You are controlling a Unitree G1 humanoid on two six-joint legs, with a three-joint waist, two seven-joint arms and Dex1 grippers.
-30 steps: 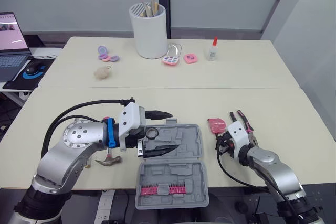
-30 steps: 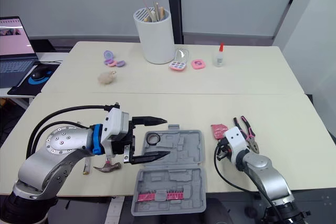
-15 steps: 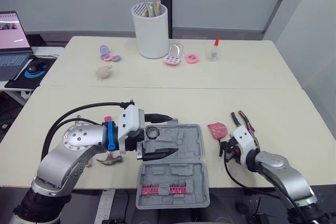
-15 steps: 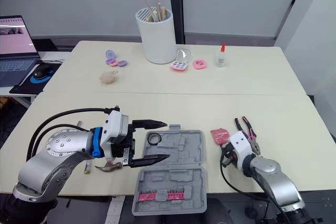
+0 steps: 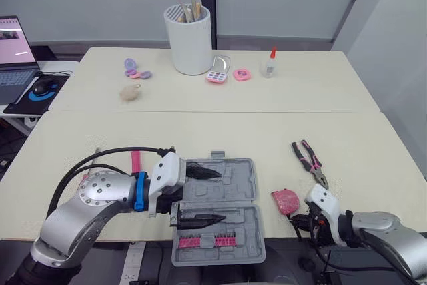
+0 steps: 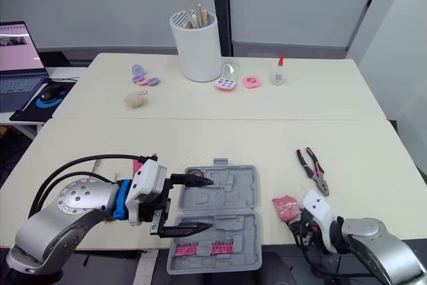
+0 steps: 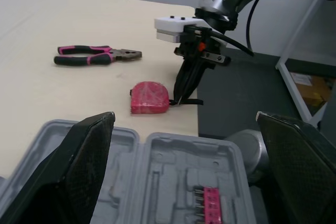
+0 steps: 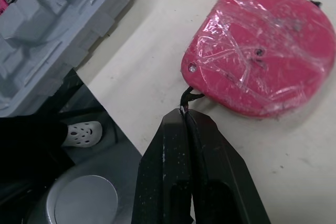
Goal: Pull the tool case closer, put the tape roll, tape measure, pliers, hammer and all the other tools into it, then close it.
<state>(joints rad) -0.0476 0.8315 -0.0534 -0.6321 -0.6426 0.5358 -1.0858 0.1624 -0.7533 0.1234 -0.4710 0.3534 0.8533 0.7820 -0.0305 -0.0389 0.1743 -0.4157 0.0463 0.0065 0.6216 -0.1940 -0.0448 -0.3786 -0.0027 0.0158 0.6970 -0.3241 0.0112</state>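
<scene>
The grey tool case (image 5: 233,185) lies open near the table's front edge, with a row of pink bits (image 5: 208,241) in its near half. My left gripper (image 5: 215,195) hovers open over the case, nothing between its fingers. The pink tape measure (image 5: 285,201) lies right of the case by the table edge. My right gripper (image 8: 185,116) is shut on its black strap (image 8: 188,97), and the left wrist view shows this too. The pink-handled pliers (image 5: 308,161) lie farther back on the right. A pink handle (image 5: 136,160) pokes out behind my left arm.
At the back stand a white cup of utensils (image 5: 191,41), a glue bottle (image 5: 268,65), pink compacts (image 5: 217,75), a purple item (image 5: 135,68) and a fuzzy ball (image 5: 130,93). A laptop (image 5: 10,58) sits far left. The table's front edge runs just below the tape measure.
My right gripper has dragged the tape measure by its strap away from the pliers toward the front edge. My left gripper has shifted nearer over the case, still open.
</scene>
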